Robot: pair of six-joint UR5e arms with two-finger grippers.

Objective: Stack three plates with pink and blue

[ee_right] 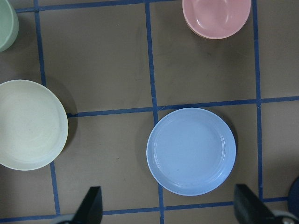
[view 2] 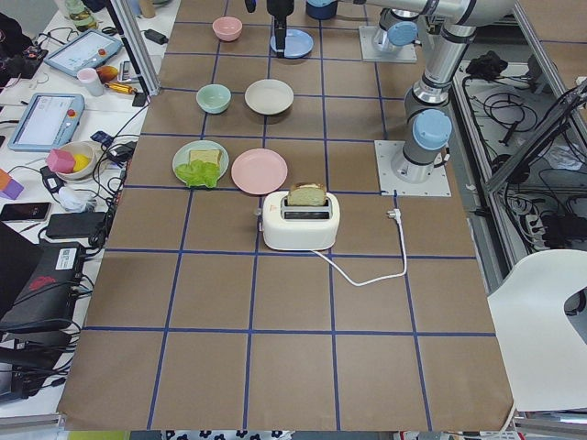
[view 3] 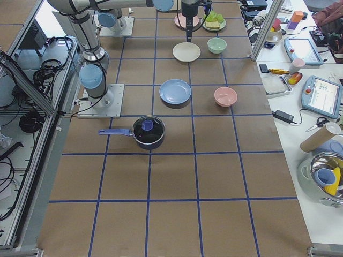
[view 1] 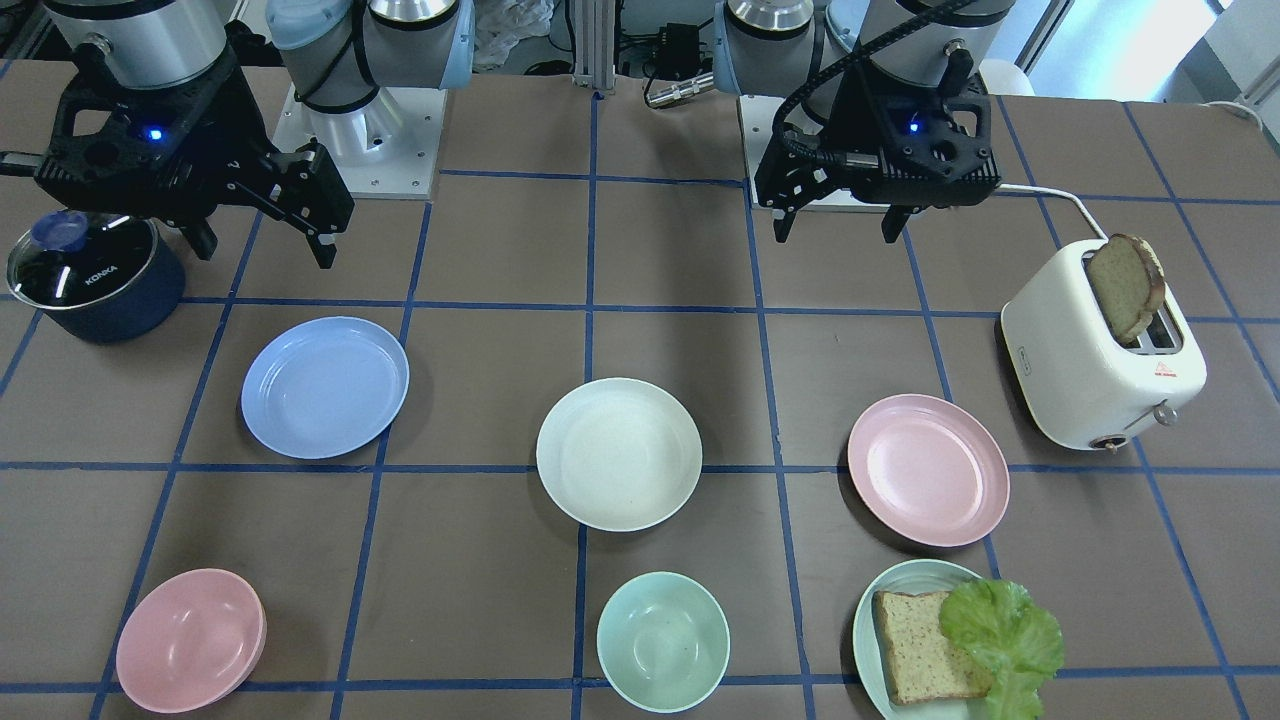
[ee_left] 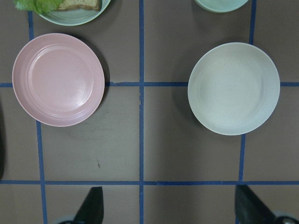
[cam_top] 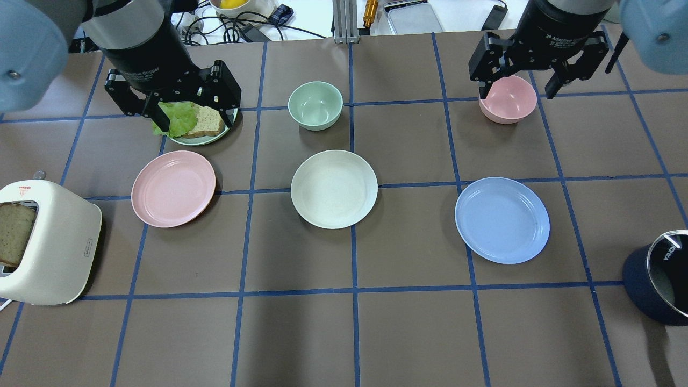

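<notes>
Nearest the robot, the brown table (cam_top: 355, 333) with its blue tape grid offers open room. A smooth white toaster (cam_top: 51, 247) sits at its left edge and a dark lidded pot (cam_top: 658, 285) at its right. Beyond them three shallow, matte, round rimmed plates lie flat in one row, well apart: the pink plate (cam_top: 173, 188) left, the cream plate (cam_top: 334, 188) in the middle, the blue plate (cam_top: 502, 220) right. Farther out stand a mint bowl (cam_top: 315, 105), a pink bowl (cam_top: 508, 102) and a green plate (cam_top: 201, 138) of bread and lettuce. High above, the left gripper (view 1: 838, 222) and the right gripper (view 1: 262, 240) hang with fingers spread apart.
</notes>
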